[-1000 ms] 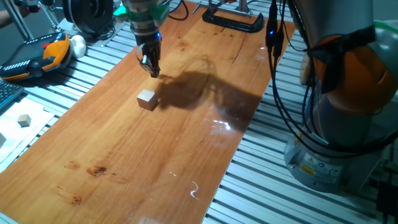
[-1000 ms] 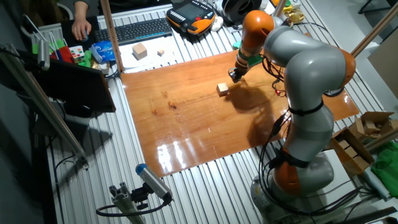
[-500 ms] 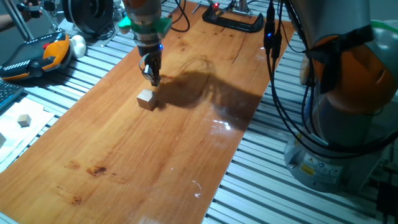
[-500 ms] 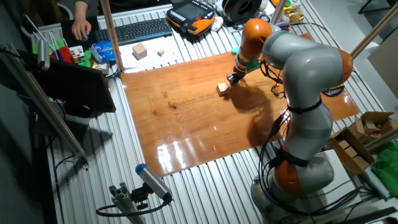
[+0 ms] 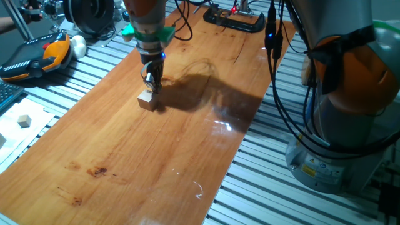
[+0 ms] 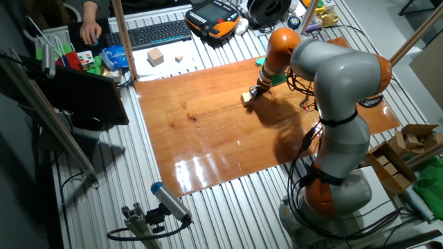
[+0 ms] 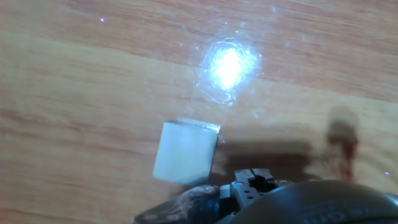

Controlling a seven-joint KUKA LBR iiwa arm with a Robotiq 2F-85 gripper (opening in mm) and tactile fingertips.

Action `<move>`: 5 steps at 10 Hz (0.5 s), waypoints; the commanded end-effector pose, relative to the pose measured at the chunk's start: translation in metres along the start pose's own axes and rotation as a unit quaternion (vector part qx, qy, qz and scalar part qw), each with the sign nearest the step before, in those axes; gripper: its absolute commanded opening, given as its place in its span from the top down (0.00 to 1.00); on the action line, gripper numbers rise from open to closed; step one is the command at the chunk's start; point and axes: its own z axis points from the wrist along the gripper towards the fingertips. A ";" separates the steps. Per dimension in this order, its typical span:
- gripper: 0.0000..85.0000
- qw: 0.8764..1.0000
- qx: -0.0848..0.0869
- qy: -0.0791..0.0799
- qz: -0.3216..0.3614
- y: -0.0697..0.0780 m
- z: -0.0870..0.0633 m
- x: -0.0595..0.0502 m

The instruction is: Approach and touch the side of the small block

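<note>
The small block (image 5: 147,100) is a light-tan wooden cube on the wooden board (image 5: 125,156). It also shows in the other fixed view (image 6: 246,98) and in the hand view (image 7: 186,151). My gripper (image 5: 153,87) points down with its fingers together and empty. Its tip is low, right at the block's far right side, and no gap shows between them. In the other fixed view the gripper (image 6: 255,93) stands just right of the block. In the hand view the fingertips (image 7: 251,182) lie just past the block's lower right edge.
A smaller whitish cube (image 5: 24,120) lies off the board at the left. An orange teach pendant (image 5: 37,56) and a black clamp (image 5: 234,20) are at the back. A keyboard (image 6: 156,33) and a larger wooden block (image 6: 156,56) lie beyond the board. The robot base (image 5: 350,106) stands at the right.
My gripper has come down and toward the small block, from higher up to right at its side. The block has not visibly moved.
</note>
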 end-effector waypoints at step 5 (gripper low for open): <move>0.99 1.000 -0.012 0.007 0.001 -0.001 -0.003 0.005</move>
